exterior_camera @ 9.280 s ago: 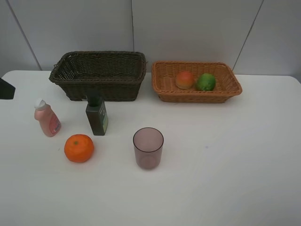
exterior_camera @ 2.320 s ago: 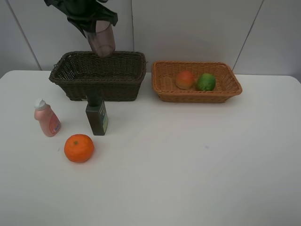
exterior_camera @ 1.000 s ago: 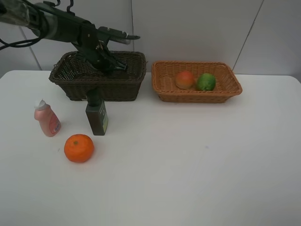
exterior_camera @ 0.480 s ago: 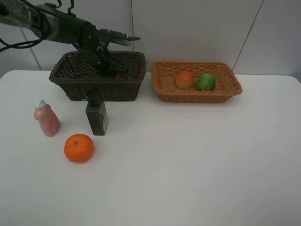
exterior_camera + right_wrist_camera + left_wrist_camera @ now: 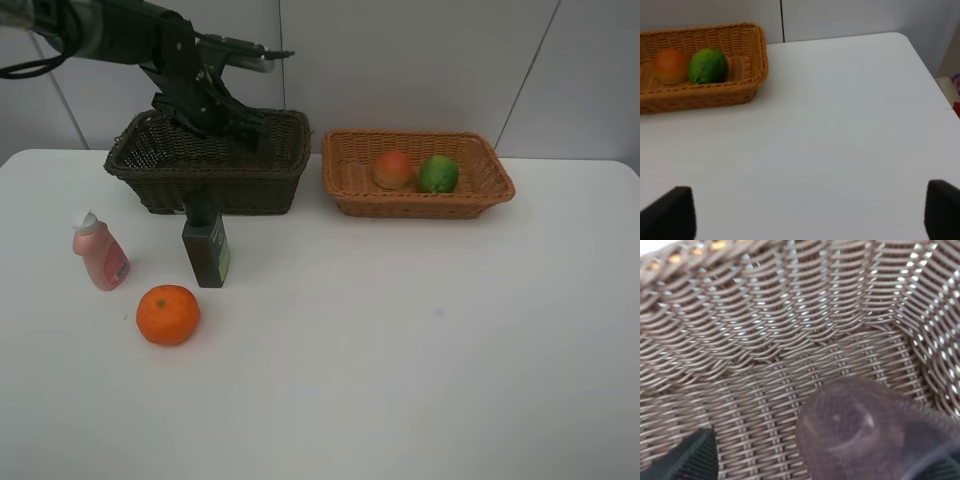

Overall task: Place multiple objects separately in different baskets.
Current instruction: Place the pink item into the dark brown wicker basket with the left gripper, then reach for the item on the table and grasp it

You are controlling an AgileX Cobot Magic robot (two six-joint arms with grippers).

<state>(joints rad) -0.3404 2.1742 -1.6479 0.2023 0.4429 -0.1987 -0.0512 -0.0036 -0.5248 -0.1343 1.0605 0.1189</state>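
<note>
L gripper (image 5: 812,467) is down inside dark basket (image 5: 205,165), toward its back-right part in ext view. Jaws wide. One finger (image 5: 687,460) stands clear of cup (image 5: 855,432). The other sits at the cup's far side; can't tell if it touches. Cup is in dark basket on the woven floor, between the fingers, near a side wall. It's blurry, so can't tell upright vs tipped. Cup is only faintly visible to ext cam.

R gripper (image 5: 805,215) is wide open w/ nothing between its fingers. It hangs over bare table (image 5: 840,125), well apart from tan basket (image 5: 760,60). Not seen in ext view.

Tan basket sits right of dark basket, near but not touching, both at back of table. Peach (image 5: 394,169) + lime (image 5: 438,174) are in tan basket side by side, peach on the left.

On table in front of dark basket:
- Green bottle (image 5: 206,248) is upright, just in front of the basket's front wall.
- Pink bottle (image 5: 100,252) is upright, left of green bottle, apart from it.
- Orange (image 5: 168,314) is nearer the cam, between the two bottles, touching neither.
</note>
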